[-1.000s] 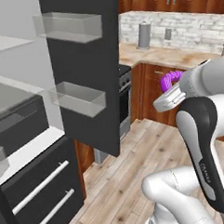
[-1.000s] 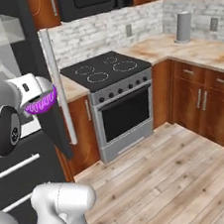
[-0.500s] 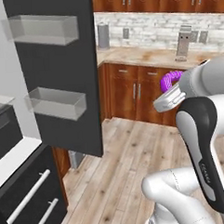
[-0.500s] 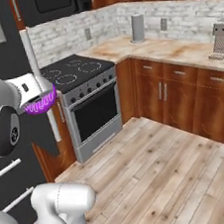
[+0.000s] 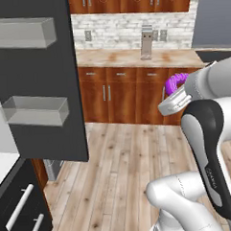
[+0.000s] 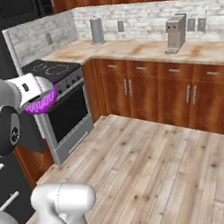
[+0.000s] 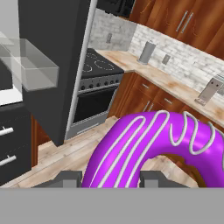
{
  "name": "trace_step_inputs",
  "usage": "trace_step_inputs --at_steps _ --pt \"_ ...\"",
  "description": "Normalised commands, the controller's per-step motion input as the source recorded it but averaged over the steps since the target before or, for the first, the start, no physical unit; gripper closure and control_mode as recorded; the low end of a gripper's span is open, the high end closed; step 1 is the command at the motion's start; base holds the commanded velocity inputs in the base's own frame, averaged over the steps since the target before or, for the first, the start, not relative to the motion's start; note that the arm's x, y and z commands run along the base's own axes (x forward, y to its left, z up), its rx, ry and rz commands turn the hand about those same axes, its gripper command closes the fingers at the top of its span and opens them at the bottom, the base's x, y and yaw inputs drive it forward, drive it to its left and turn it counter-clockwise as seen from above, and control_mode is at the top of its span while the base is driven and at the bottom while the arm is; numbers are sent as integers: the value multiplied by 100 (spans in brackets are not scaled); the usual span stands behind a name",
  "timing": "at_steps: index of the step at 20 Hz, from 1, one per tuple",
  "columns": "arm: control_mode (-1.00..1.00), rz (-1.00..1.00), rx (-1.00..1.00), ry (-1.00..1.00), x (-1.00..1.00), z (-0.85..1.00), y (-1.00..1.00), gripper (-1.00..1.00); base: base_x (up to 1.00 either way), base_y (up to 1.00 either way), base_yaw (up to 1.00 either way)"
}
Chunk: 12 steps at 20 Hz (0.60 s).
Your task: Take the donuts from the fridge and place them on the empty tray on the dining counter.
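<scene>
My base has swung right since the last frame: the open fridge (image 5: 38, 78) door slides left and the wooden counter (image 6: 146, 49) comes forward. My gripper (image 7: 109, 179) stays clamped on the purple donut (image 7: 153, 144), carried in the air above the floor.

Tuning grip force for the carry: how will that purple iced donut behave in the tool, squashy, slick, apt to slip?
The donut is probably soft: a thick ring that may dent under a hard squeeze. Its glossy purple icing with white stripes looks slick, so it could creep between the fingers. The tool grips one side of the ring, leaving most overhanging; it may pivot while the base drives.
</scene>
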Motion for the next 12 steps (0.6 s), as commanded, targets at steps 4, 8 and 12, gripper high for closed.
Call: trace_step_inputs --at_steps 4,8,12 --pt "100 0 0 0 0 0 0 100 -45 21 -41" --pt "100 0 0 0 0 0 0 100 -46 18 -39" --pt "100 0 0 0 0 0 0 100 -45 19 -38"
